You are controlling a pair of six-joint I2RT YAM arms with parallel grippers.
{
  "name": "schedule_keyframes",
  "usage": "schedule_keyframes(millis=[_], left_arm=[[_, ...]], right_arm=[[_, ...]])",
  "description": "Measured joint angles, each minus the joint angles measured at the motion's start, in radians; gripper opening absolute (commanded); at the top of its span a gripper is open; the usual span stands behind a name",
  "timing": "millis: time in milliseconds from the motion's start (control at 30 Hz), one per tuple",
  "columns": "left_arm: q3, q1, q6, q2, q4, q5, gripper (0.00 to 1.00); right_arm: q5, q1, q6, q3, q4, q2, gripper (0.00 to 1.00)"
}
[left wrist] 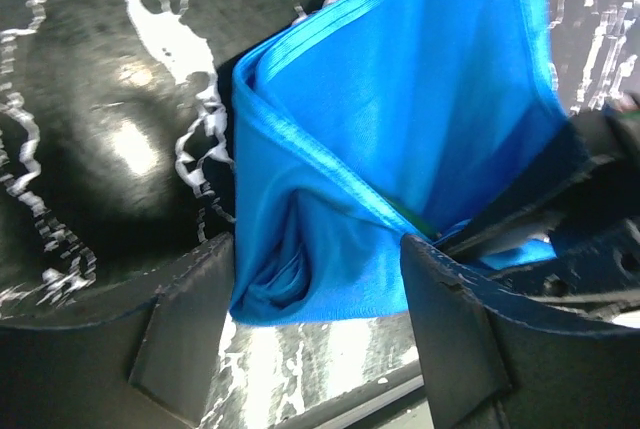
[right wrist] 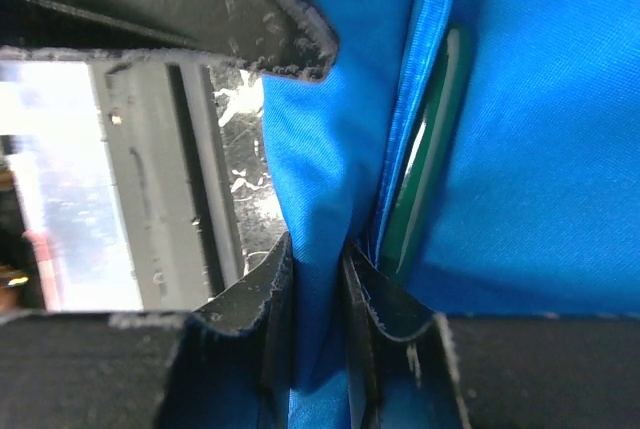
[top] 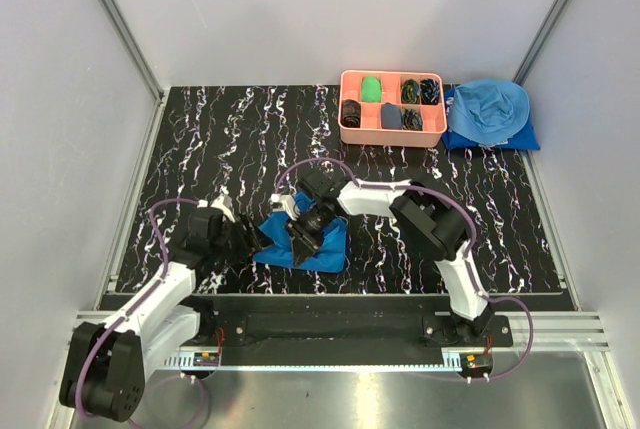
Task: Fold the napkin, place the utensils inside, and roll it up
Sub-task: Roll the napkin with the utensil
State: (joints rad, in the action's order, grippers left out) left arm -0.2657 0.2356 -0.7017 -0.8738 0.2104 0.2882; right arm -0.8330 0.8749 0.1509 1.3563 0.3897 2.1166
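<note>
Napkin gripped near the table's front edge
The right gripper (right wrist: 318,279) is bent low, its jaws clamped narrowly on a fold of the napkin (top: 332,247), a thin, sheened blue cloth. The left gripper (left wrist: 320,319) is set with jaws wide astride a folded corner. A green utensil handle (right wrist: 430,169) is tucked inside. Bare marbled table (top: 200,149) lies behind.

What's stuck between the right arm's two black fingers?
A fold of the blue napkin, pinched by the right end effector; the right wrist view shows it.
</note>
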Motion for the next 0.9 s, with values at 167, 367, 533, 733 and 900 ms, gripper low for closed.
schedule_keyframes(millis=[167,367,533,733,900], left_arm=[[0.032,-0.002,-0.012,-0.020,-0.080,0.040,0.53],[0.047,-0.004,-0.013,-0.047,-0.105,0.051,0.27],[0.047,-0.004,-0.014,-0.070,-0.109,0.069,0.03],[0.045,-0.005,-0.014,-0.100,-0.127,0.094,0.00],[0.004,-0.004,-0.016,-0.168,-0.111,0.108,0.00]], right_arm=[[-0.111,-0.032,-0.003,0.068,0.079,0.075,0.27],[-0.209,-0.056,-0.003,0.121,0.157,0.142,0.27],[-0.236,-0.066,-0.003,0.137,0.192,0.160,0.32],[-0.228,-0.073,-0.023,0.149,0.225,0.148,0.55],[-0.050,-0.073,-0.028,0.141,0.222,0.027,0.68]])
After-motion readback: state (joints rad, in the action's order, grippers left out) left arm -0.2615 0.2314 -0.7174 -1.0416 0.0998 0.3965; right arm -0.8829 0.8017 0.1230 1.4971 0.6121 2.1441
